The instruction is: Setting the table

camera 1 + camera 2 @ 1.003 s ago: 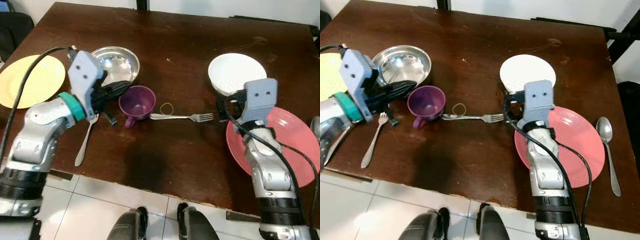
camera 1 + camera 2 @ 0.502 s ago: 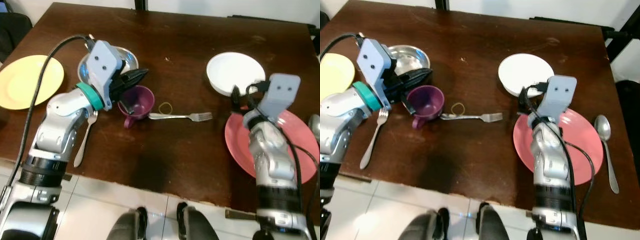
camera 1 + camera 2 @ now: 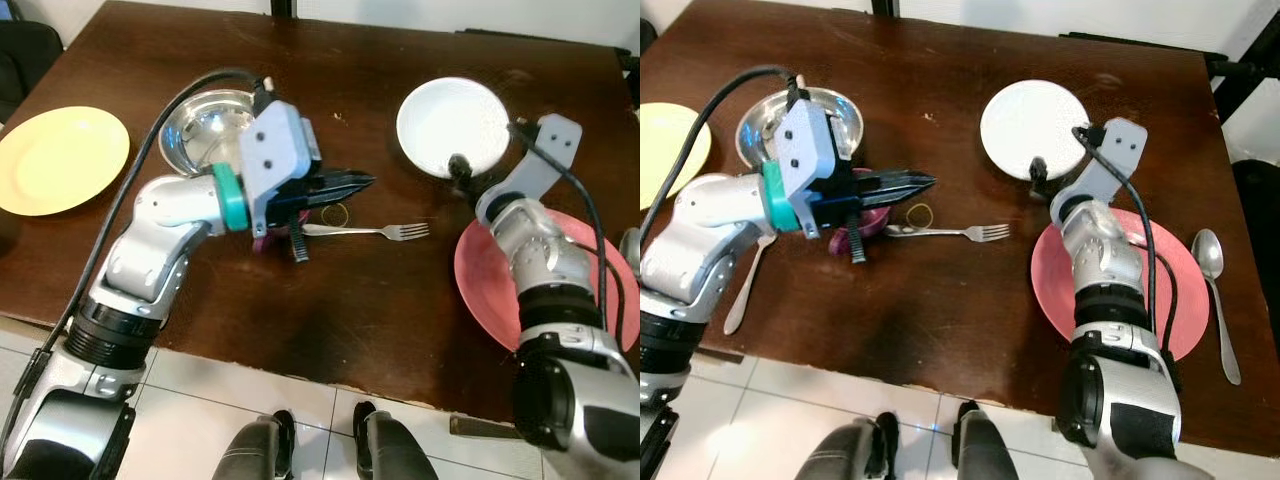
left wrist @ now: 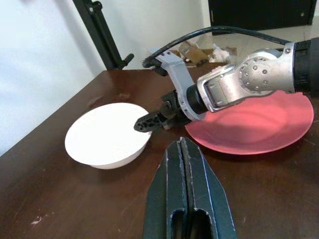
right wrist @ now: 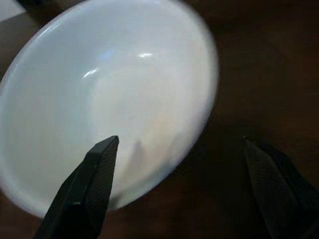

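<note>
The right gripper (image 5: 177,186) is spreading wide astride the white bowl's (image 3: 452,125) near rim, upper right of the frame, gripping nothing yet. The left gripper (image 3: 362,183), fingers pressed together and empty, is pointing rightward over the purple cup (image 3: 865,212) at centre, farther from the bowl.

The table (image 3: 420,300) is dark wood with a scuffed, faintly glossy finish. The steel bowl (image 3: 200,125) and fork (image 3: 375,231) are shiny metal, while the white bowl (image 5: 124,99) looks smooth and glazed. The pink plate (image 4: 259,124) looks matt.

left hand (image 4: 185,149) fingers pressed together | right hand (image 4: 149,122) over white bowl (image 4: 107,137) | pink plate (image 4: 259,124) beside
</note>
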`<state>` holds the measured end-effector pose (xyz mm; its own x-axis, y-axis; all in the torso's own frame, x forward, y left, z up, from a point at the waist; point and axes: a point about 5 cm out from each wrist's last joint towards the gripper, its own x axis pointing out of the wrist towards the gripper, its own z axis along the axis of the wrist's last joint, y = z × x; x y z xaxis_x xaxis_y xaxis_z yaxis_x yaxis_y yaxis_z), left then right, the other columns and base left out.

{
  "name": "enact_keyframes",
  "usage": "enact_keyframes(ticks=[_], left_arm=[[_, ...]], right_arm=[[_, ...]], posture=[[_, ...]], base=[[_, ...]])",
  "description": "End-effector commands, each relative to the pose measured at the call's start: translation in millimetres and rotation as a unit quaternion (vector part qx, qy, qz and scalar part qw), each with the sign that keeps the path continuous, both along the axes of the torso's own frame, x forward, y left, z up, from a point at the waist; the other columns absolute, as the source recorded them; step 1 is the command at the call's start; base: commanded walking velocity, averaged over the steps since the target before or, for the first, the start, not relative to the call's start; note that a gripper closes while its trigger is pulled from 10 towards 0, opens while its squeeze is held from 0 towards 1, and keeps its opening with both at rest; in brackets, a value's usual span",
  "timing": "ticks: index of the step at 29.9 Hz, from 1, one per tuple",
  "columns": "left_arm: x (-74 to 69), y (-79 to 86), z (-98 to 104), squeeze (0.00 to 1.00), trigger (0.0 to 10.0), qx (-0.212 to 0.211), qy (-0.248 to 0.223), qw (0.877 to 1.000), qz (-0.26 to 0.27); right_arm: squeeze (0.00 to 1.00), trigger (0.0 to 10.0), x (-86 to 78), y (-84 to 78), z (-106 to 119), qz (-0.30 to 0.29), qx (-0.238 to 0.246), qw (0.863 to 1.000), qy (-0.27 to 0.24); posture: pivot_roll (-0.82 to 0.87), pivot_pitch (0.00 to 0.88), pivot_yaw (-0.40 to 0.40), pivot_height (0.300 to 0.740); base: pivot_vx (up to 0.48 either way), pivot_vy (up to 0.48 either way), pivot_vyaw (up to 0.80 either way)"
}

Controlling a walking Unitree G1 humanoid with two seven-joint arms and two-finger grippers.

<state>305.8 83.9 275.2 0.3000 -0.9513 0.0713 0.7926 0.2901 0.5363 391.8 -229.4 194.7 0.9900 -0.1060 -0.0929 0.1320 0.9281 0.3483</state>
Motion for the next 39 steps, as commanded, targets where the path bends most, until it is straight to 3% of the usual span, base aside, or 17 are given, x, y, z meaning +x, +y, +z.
enact_keyframes(ticks=[1,4,13,17,27,30,39], left_arm=[[-4.8,-3.1,-1.2,0.0,10.0,0.005,-0.004,1.0,-0.014],[-7.3,-0.9,-3.1,0.0,10.0,0.003,-0.001,1.0,-0.01],[-9.2,3.6,-7.9,0.0,10.0,-0.007,0.008,1.0,0.006],[-9.7,4.6,-9.4,0.0,10.0,-0.014,0.012,1.0,0.013],[-10.8,4.3,-9.4,0.0,10.0,-0.022,0.015,0.999,0.019],[-12.5,5.6,-8.2,0.0,10.0,-0.024,0.016,0.999,0.025],[-18.5,7.6,-5.9,0.0,10.0,-0.022,0.016,0.999,0.028]], right_arm=[[0.0,10.0,0.1,-1.3,-11.0,-0.002,0.022,1.0,0.022],[0.0,10.0,3.6,-1.6,-5.1,0.012,0.08,0.997,0.003],[0.0,10.0,6.2,-2.1,1.4,0.021,0.103,0.994,-0.011],[0.0,10.0,9.6,-5.1,22.9,0.03,0.15,0.985,-0.075],[0.0,10.0,15.3,2.5,19.5,0.032,0.142,0.988,-0.058],[0.0,10.0,17.1,15.1,4.7,0.036,0.118,0.992,-0.006],[0.0,10.0,17.6,16.3,0.8,0.029,0.109,0.994,0.005]], posture=[[0.03,0.167,0.071,0.74],[0.04,0.165,0.068,0.74],[0.04,0.161,0.066,0.74],[0.04,0.158,0.072,0.74],[0.06,0.17,0.069,0.74],[0.09,0.189,0.064,0.74],[0.11,0.22,0.056,0.74]], base=[[0.0,0.0,0.0],[0.0,0.0,0.0],[0.0,0.0,0.0],[0.0,0.0,0.0],[0.0,0.0,0.0],[0.0,0.0,0.0],[0.0,0.0,0.0]])
